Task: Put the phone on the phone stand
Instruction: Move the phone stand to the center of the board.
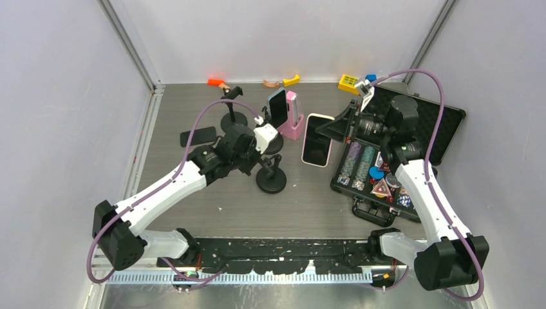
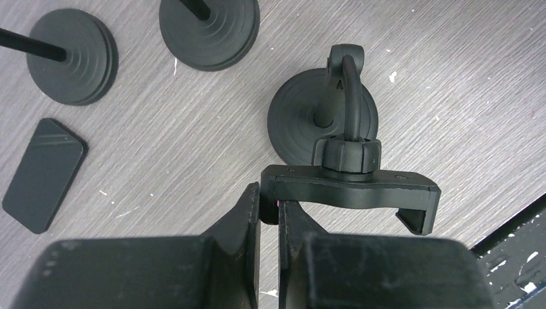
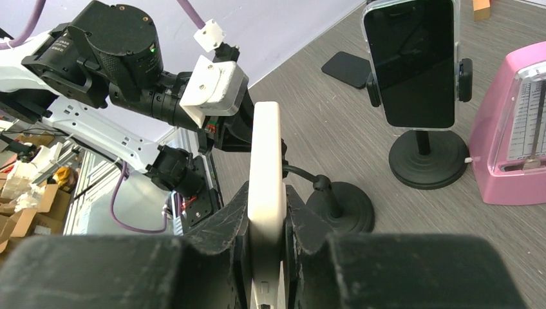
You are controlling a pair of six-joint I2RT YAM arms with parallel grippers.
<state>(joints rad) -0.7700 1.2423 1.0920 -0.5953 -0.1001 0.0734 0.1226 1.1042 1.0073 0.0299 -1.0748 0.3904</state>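
Grey table (image 1: 309,199): right tool (image 3: 266,215) grips phone (image 3: 265,148), left tool (image 2: 269,215), wrist-view only, pinches stand (image 2: 351,187).

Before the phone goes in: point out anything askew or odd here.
The stand pinched by the left gripper has its neck curled over, so the clamp sits off to one side of the base, not above it. A black phone lies loose and flat nearby. Nothing looks spilled or broken.

A pink metronome (image 3: 508,129) stands ahead and right of the right gripper (image 3: 266,199), and an open case of poker chips (image 1: 444,125) lies behind it. A flat black slab (image 2: 44,174) lies left of the left gripper (image 2: 269,206).
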